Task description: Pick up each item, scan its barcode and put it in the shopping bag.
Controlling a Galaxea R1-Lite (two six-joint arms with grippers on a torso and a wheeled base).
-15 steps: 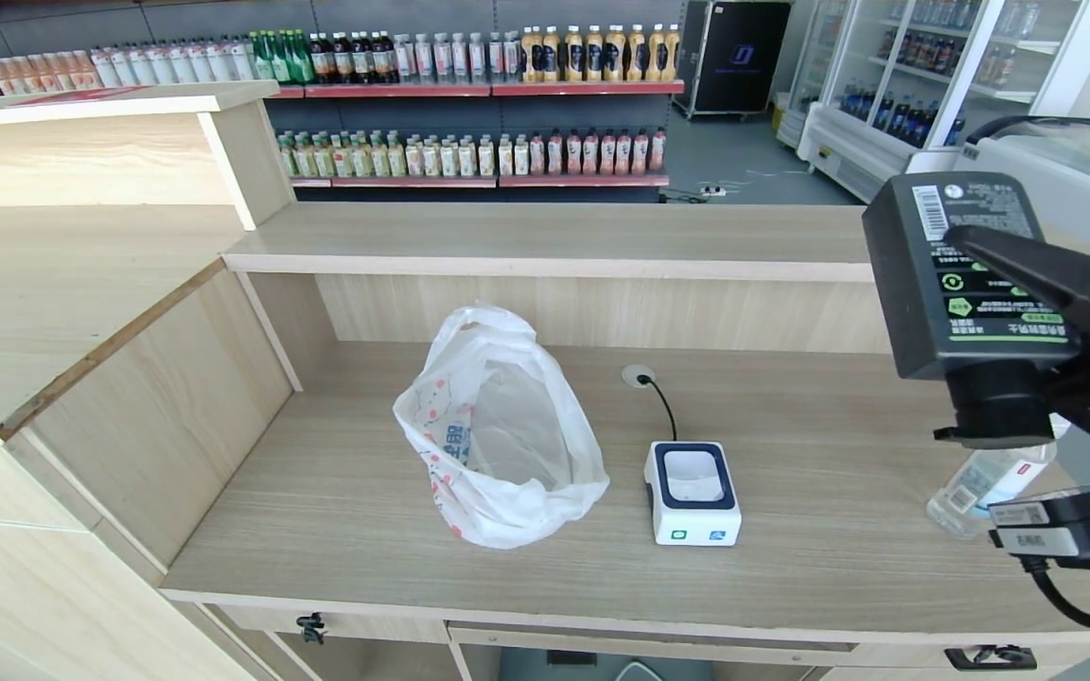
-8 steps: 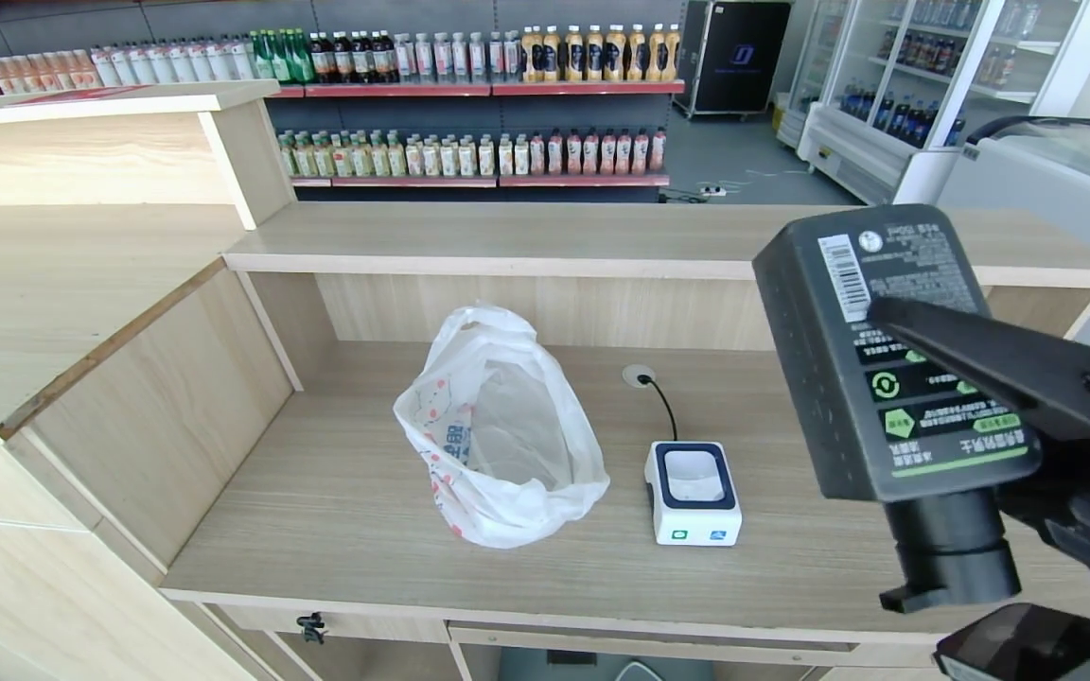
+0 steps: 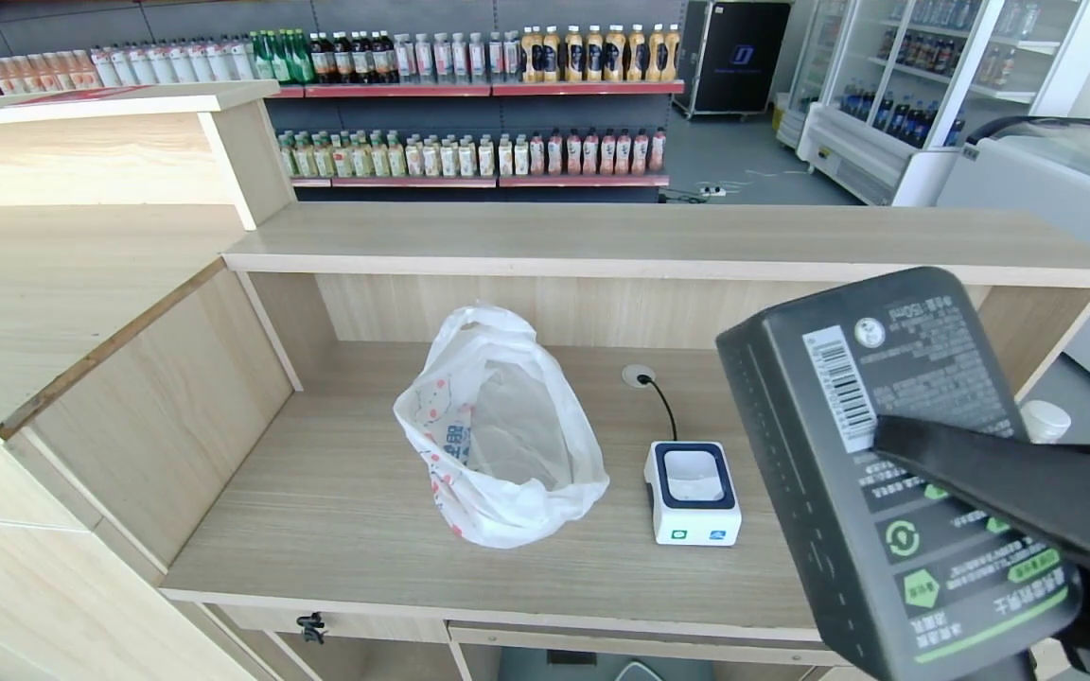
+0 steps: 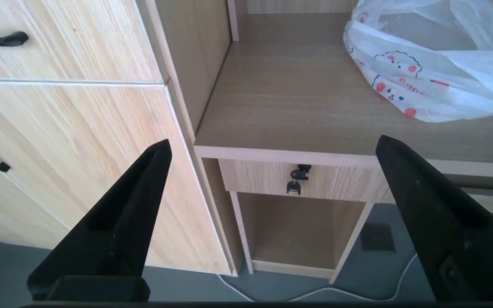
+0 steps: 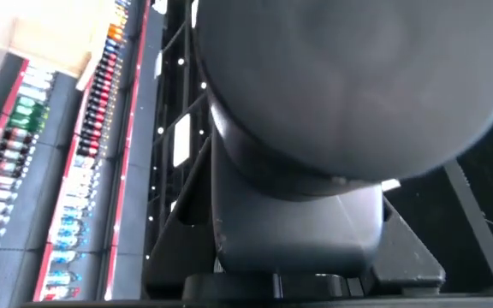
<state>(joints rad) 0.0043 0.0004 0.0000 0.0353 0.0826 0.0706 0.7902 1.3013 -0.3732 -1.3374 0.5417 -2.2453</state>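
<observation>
Holding dark grey bottle (image 3: 791, 473) aloft and inverted above right end of counter (image 3: 365, 530): right pincer (image 3: 905, 454) clenched on it, white barcode label (image 3: 843, 388) toward head camera. White shopping bag (image 3: 498, 435) stands open just left of scanner (image 3: 692, 492).
Left wrist: left pincer (image 4: 272, 150) spread wide, empty, high before counter front.
Right wrist: bottle's round dark cap (image 5: 341, 77) close up, store shelves (image 5: 24, 154) beyond.

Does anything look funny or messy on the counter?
Nothing is spilled or broken. The one odd thing is the dark bottle, held up in the right gripper: the print on its label is upside down. The shopping bag and the scanner sit tidily on the counter.
</observation>
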